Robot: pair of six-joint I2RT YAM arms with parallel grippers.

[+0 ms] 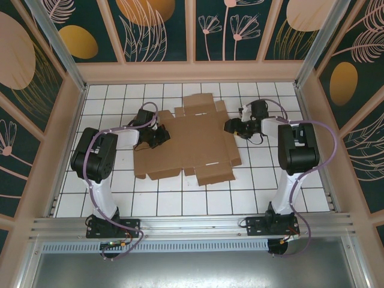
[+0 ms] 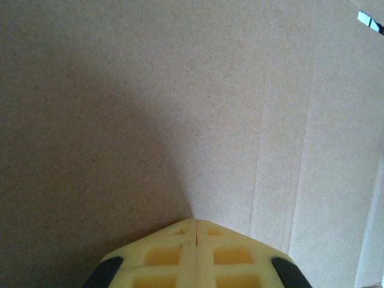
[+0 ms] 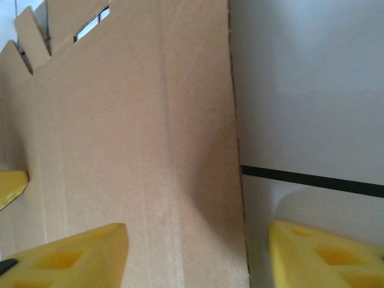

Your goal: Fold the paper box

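Note:
The paper box (image 1: 192,141) lies as a flat brown die-cut sheet with flaps and tabs in the middle of the tiled floor. My left gripper (image 1: 159,139) rests over the sheet's left part. In the left wrist view its yellow fingers are shut tip to tip (image 2: 196,221) with nothing between them, and the tips sit against the cardboard (image 2: 180,108). My right gripper (image 1: 231,127) is at the sheet's right edge. It stands open (image 3: 197,228): one finger is over the cardboard (image 3: 132,120), the other over bare tile, with the sheet's edge between them.
White floor tiles (image 1: 270,186) with dark grout lines (image 3: 312,179) surround the sheet. Dark green patterned walls in pale wooden frames (image 1: 192,72) close in the back and both sides. A metal rail (image 1: 192,225) carrying both arm bases runs along the near edge.

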